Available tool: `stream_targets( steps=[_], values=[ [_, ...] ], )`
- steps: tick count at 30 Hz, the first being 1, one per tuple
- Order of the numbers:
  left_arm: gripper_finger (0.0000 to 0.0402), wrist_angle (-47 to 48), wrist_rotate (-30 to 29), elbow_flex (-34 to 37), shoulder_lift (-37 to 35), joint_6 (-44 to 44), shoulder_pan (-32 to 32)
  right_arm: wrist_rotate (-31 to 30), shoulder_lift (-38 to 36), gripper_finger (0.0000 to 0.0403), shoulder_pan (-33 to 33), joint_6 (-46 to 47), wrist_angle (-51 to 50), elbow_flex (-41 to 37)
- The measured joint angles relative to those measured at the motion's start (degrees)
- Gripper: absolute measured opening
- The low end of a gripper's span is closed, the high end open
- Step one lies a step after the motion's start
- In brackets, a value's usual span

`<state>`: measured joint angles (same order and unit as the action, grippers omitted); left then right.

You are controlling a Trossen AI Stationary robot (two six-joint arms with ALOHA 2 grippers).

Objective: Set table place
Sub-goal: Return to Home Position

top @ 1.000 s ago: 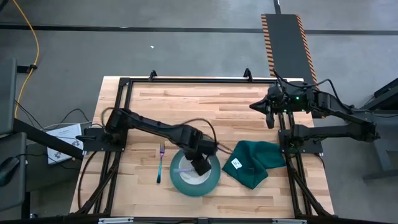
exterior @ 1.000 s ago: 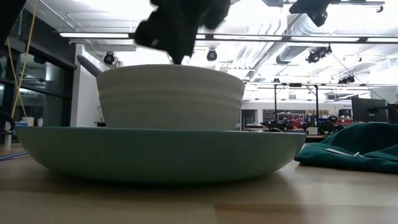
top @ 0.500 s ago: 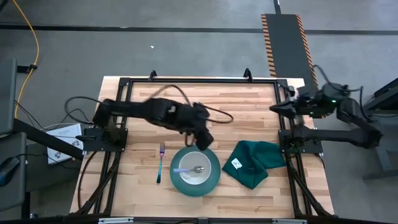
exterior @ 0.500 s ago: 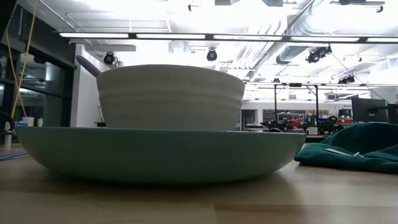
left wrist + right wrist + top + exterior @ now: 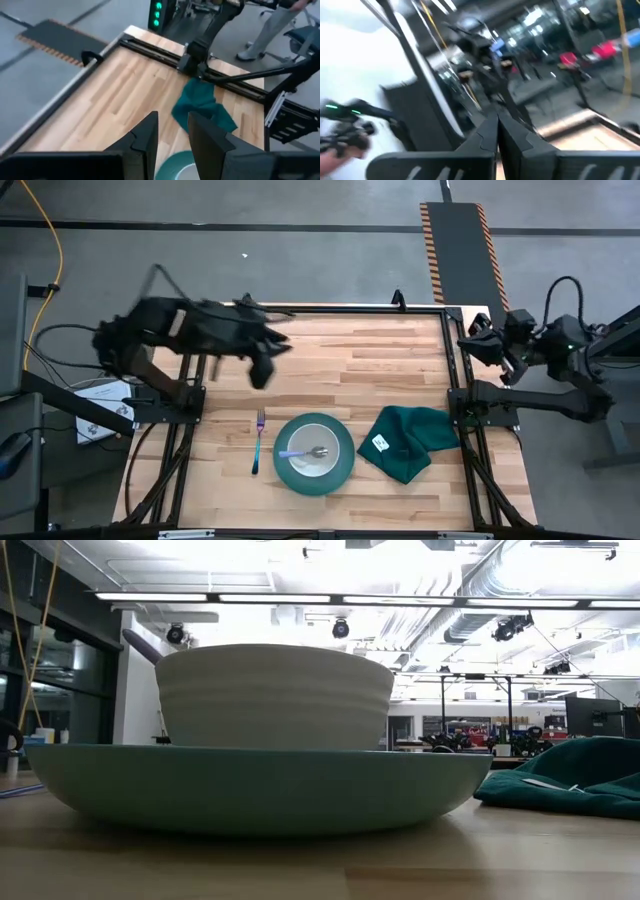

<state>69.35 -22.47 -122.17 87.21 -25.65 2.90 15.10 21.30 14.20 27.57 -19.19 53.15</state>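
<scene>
Plate [image 5: 316, 486] on near-centre worktop [image 5: 380, 360]; bowl [image 5: 320, 436] on it, spoon [image 5: 296, 453] inside. Fork [image 5: 257, 442] just left of plate, lying near-to-far, nearest the left jaws, which are raised, slightly parted and empty. Right jaws: off right edge, closed, empty.

Low view: the white bowl [image 5: 275, 695] hides whatever's in it, only a dark handle [image 5: 143, 645] pokes past the rim. The green cloth [image 5: 570, 780] runs off the right edge. From above, the left gripper [image 5: 262, 372] is just a dark smear. In the left wrist view the teal plate [image 5: 167, 166] sits mostly behind the fingers [image 5: 207, 145] and gets cut by the edge. In the right wrist view the room [image 5: 545, 60] is all streaks.
</scene>
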Motion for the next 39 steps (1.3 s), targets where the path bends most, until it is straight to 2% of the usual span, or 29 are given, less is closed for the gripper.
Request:
stream_targets(
  steps=[6, 10, 13, 20, 26, 30, 36, 39],
  values=[
    [0.0096, 1.81, -2.45, 0.11, -8.20, 3.33, 0.12, 1.45, -3.34, 0.0000, 0.00, 7.66, 23.99, -12.43],
    [0.0096, -1.80, -2.66, 6.39, -14.16, 5.68, 0.11, 1.42, -3.62, 0.0000, -0.20, 12.71, 38.16, -20.78],
    [0.0096, -10.49, -1.26, 16.93, -20.01, 7.33, 0.11, -1.28, -3.29, 0.0000, -1.13, 13.95, 42.74, -24.27],
    [0.0096, -43.12, 5.21, 52.62, -36.11, 6.93, 0.11, -8.56, -2.91, 0.0000, -7.13, 11.59, 47.11, -27.08],
    [0.0096, -63.48, 5.39, 76.18, -48.67, 1.97, 0.11, -15.79, -0.64, 0.0000, -13.70, 7.83, 50.20, -28.28],
    [0.0096, -71.12, 4.49, 85.31, -54.54, 1.81, 0.11, -20.23, 2.26, 0.0000, -17.54, 7.36, 51.78, -28.28],
    [0.0096, -73.01, -1.11, 94.32, -59.63, 1.73, 0.11, -25.79, 6.89, 0.0000, -22.66, 8.40, 57.30, -28.28],
    [0.0096, -76.92, -1.32, 99.29, -61.36, 1.14, 0.11, -28.57, 8.26, 0.0000, -24.69, 8.42, 58.92, -28.28]
  ],
)
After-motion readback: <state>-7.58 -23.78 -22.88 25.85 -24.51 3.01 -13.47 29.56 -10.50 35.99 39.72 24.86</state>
